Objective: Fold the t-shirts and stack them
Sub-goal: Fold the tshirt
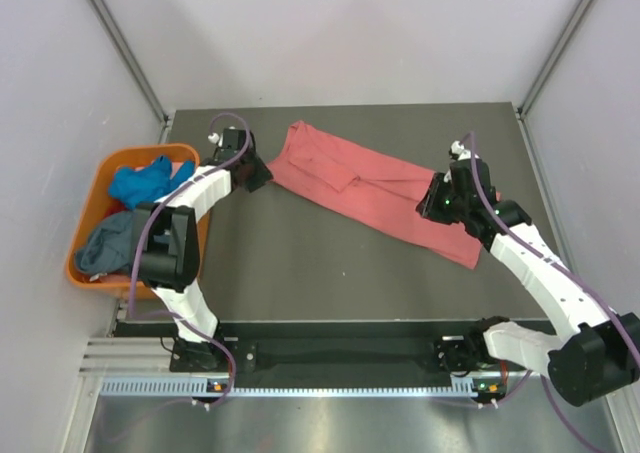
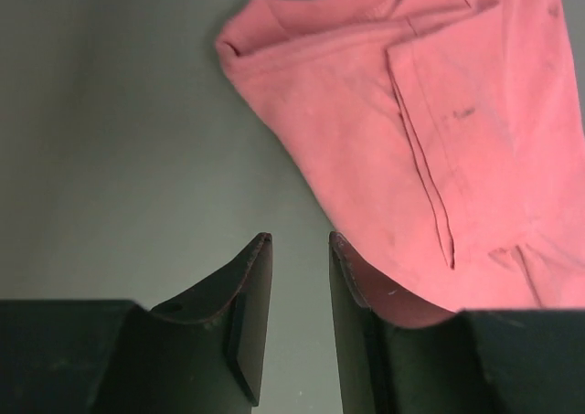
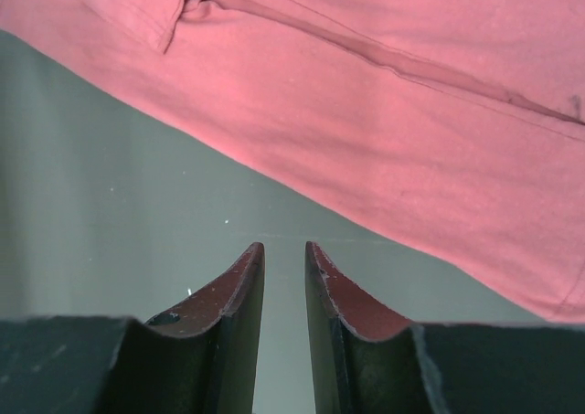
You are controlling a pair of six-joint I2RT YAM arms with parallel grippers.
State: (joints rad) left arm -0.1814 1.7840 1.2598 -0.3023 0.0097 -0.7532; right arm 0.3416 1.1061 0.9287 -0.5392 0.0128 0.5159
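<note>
Note salmon-pink t-shirt (image 1: 375, 188) spread diagonally on table (image 1: 300, 273); blue t-shirt (image 1: 140, 183) and grey t-shirt (image 1: 108, 243) bunched in orange tub (image 1: 150, 152), far left. Left gripper (image 2: 300, 240) beside pink shirt's left end, jaws parted, empty. Right gripper (image 3: 284, 247) at its right part, jaws narrowly parted, empty.

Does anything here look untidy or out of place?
The salmon-pink t-shirt lies askew across the table, loosely half-folded with uneven edges. The blue t-shirt and grey-blue t-shirt sit crumpled in the orange tub.
</note>
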